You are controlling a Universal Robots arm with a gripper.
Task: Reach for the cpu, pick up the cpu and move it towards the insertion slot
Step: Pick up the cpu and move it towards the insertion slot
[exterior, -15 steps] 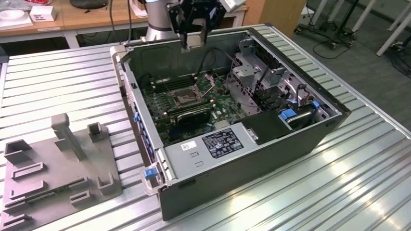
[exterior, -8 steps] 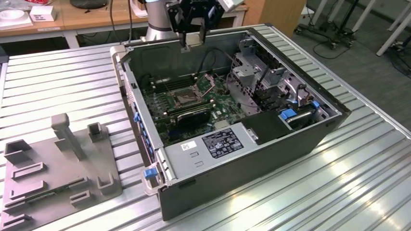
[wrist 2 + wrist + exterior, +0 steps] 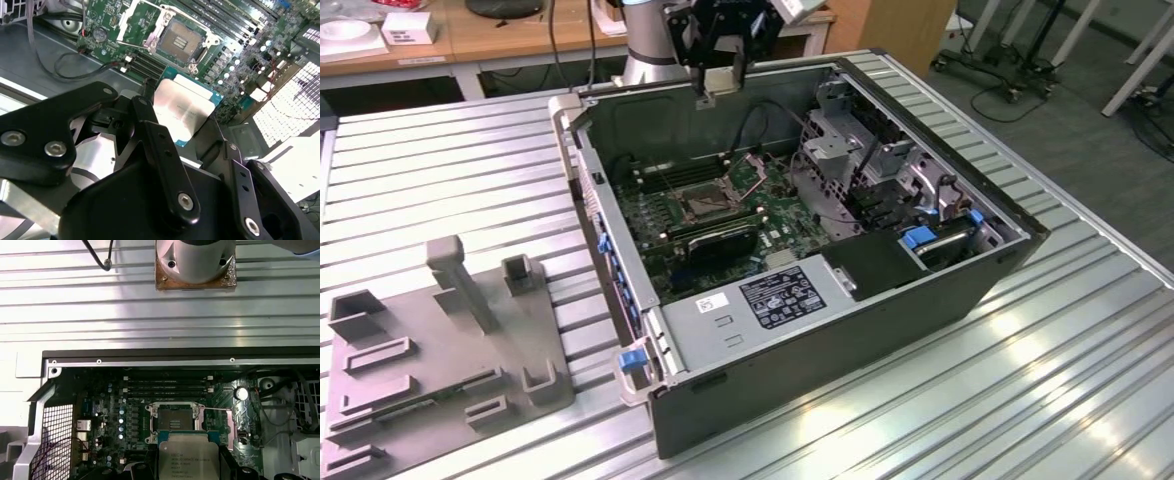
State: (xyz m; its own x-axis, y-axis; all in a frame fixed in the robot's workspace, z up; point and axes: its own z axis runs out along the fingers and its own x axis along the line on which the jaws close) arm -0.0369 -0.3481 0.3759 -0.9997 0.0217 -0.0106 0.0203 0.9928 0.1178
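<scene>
One flat square cpu (image 3: 186, 111), with a matte silvery metal lid and a green rim, is clamped between the black metal fingers (image 3: 159, 150) of the gripper (image 3: 716, 88) and held above the open computer case (image 3: 854, 330). Below it, one insertion slot (image 3: 174, 419), silver-framed with a dark centre, is seen on the green motherboard (image 3: 115, 415)

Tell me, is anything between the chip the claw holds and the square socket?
Nothing blocks it. In the second wrist view the chip, held in the claw, hangs above the board, with just green board and black memory slots before the open socket.
</scene>
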